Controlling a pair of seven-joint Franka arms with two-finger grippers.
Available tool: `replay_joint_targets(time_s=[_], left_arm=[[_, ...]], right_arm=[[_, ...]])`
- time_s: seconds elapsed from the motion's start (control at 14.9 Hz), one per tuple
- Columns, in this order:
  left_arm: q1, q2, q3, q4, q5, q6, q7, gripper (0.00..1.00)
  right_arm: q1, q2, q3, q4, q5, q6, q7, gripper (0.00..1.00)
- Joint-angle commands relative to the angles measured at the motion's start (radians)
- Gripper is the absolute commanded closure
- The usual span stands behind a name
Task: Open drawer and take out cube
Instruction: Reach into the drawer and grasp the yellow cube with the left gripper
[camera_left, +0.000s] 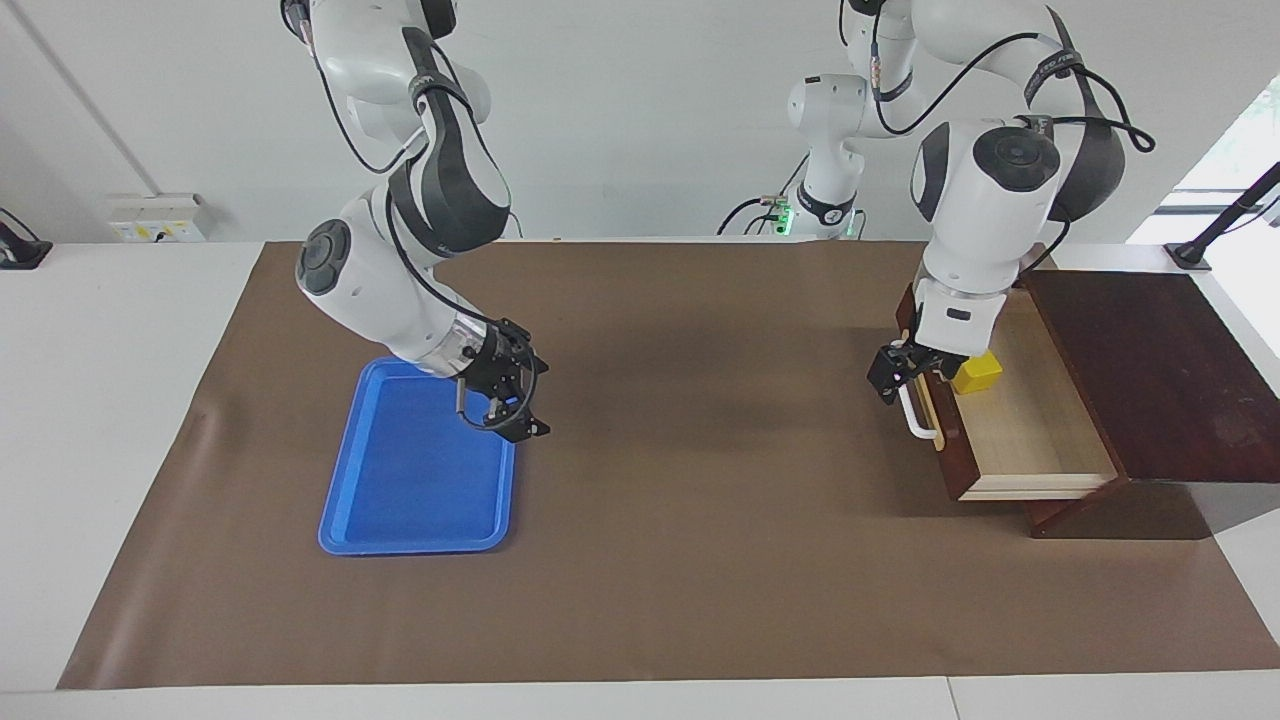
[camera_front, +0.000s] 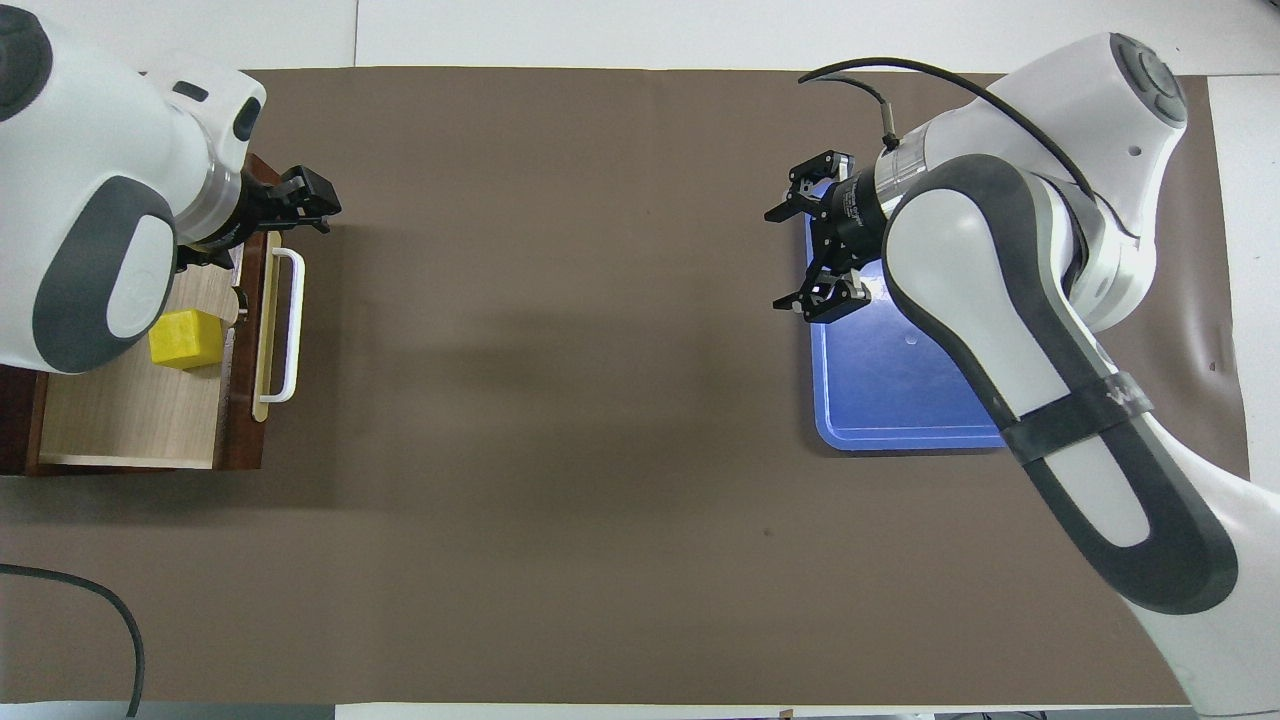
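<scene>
The drawer (camera_left: 950, 445) (camera_front: 245, 420) stands pulled out of its dark wooden cabinet (camera_left: 1150, 370), its white bar handle (camera_left: 915, 418) (camera_front: 287, 325) facing the middle of the table. The yellow cube (camera_left: 980, 372) (camera_front: 186, 338) lies on the pale drawer floor, close to the drawer front. My left gripper (camera_left: 905, 372) (camera_front: 305, 197) hangs open above the end of the drawer front away from the robots and holds nothing. My right gripper (camera_left: 512, 395) (camera_front: 800, 245) is open and empty, well above the blue tray's edge toward the table's middle.
A blue plastic tray (camera_left: 410, 480) (camera_front: 900, 400) lies empty on the brown mat (camera_left: 700, 560) toward the right arm's end. The cabinet sits at the left arm's end of the table.
</scene>
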Motion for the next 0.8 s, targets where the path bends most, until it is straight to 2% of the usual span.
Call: replay_joint_targets(time_s=[0.0, 0.27, 0.4, 0.54, 0.74], left_arm=[[0.087, -0.054, 0.003, 0.001, -0.076, -0.045, -0.231, 0.0], [0.133, -0.07, 0.025, -0.014, -0.074, -0.052, -0.587, 0.0], [0.182, -0.106, 0.026, -0.089, -0.071, -0.041, -0.698, 0.0], [0.184, -0.155, 0.028, -0.207, -0.059, -0.013, -0.78, 0.0], [0.184, -0.174, 0.026, -0.307, -0.008, 0.045, -0.969, 0.0]], right_arm=[[0.016, -0.008, -0.002, -0.042, 0.081, 0.055, 0.079, 0.02], [0.054, -0.008, -0.002, -0.05, 0.083, 0.088, 0.052, 0.01], [0.09, -0.007, -0.002, -0.05, 0.079, 0.092, -0.039, 0.01], [0.096, 0.007, -0.002, -0.05, 0.079, 0.121, -0.062, 0.01], [0.12, 0.01, -0.002, -0.051, 0.079, 0.128, -0.099, 0.02]])
